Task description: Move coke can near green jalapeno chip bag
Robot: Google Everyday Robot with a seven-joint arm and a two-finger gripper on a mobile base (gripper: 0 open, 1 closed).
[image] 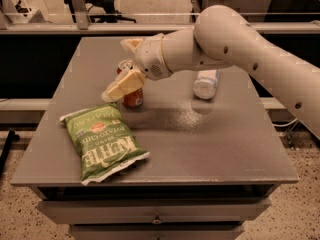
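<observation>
The coke can [133,98] stands upright on the grey table [210,139], just past the top right corner of the green jalapeno chip bag [104,142], which lies flat at the front left. My gripper [127,66] straddles the can from the right. The near finger [122,86] crosses in front of the can's upper half and hides it. The far finger [131,44] stands behind the can with a gap to it. The jaws look open, and the can rests on the table.
A clear plastic bottle [206,83] with a white label sits right of the can, under my arm. The table has drawers below its front edge. A rail and chair legs stand behind the table.
</observation>
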